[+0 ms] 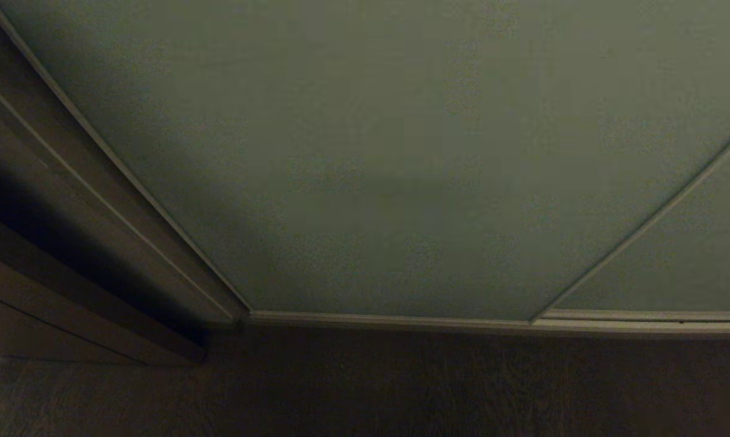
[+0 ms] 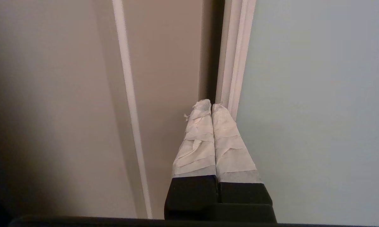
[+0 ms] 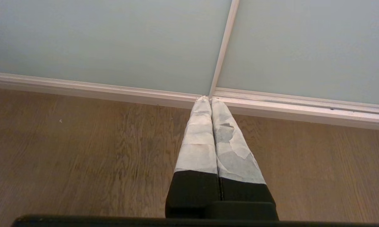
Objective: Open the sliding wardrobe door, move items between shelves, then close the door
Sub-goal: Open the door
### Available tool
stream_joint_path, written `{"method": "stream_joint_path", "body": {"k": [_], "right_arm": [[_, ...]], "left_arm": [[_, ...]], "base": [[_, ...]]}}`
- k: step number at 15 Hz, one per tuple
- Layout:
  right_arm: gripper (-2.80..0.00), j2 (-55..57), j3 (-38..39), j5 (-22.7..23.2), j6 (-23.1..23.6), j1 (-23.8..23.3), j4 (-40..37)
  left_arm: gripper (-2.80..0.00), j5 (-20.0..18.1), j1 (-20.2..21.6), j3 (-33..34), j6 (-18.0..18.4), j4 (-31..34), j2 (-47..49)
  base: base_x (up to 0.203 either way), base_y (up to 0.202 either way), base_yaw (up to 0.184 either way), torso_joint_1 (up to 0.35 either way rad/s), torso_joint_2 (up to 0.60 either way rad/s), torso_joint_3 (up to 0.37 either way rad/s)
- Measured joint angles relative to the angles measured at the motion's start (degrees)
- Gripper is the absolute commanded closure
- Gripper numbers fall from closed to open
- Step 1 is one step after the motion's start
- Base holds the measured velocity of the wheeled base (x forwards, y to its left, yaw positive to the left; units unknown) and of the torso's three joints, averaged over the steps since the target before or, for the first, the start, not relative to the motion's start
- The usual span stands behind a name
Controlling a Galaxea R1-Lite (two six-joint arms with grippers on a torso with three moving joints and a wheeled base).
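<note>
Left gripper (image 2: pixel 211 105), fingers pressed together and holding nothing, is pointing at the dark gap beside the door (image 2: pixel 315 94); the door's upright edge is lying just right of centre, running top to middle.

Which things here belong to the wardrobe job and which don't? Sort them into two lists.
For the job:
- matte pale grey-green sliding wardrobe door with thin cream frame, closed
- left gripper, tape-wrapped fingers shut, pointed at the door's edge
- right gripper, shut, pointing toward the door's bottom frame

Just there:
- dark brown wooden frame beside the door
- wood-grain floor
- neighbouring grey-green panel

No toys or shelves are in view.
</note>
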State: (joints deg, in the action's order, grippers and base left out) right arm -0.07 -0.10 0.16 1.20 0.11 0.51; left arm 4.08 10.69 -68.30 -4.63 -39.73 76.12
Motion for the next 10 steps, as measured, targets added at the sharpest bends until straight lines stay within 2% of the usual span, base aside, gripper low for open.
{"method": "stream_joint_path", "body": {"k": [5,10], "right_arm": [[0.00,0.0,0.0,0.0,0.0,0.0,0.0],[0.00,0.0,0.0,0.0,0.0,0.0,0.0]], "left_arm": [[0.00,-0.9,0.0,-2.0,-0.9,0.4,1.8],[0.00,-3.8,-0.1,-2.3,-1.0,0.4,2.1]], "base": [[0.000,0.000,0.000,0.000,0.00,0.000],[0.000,0.000,0.000,0.000,0.00,0.000]]}}
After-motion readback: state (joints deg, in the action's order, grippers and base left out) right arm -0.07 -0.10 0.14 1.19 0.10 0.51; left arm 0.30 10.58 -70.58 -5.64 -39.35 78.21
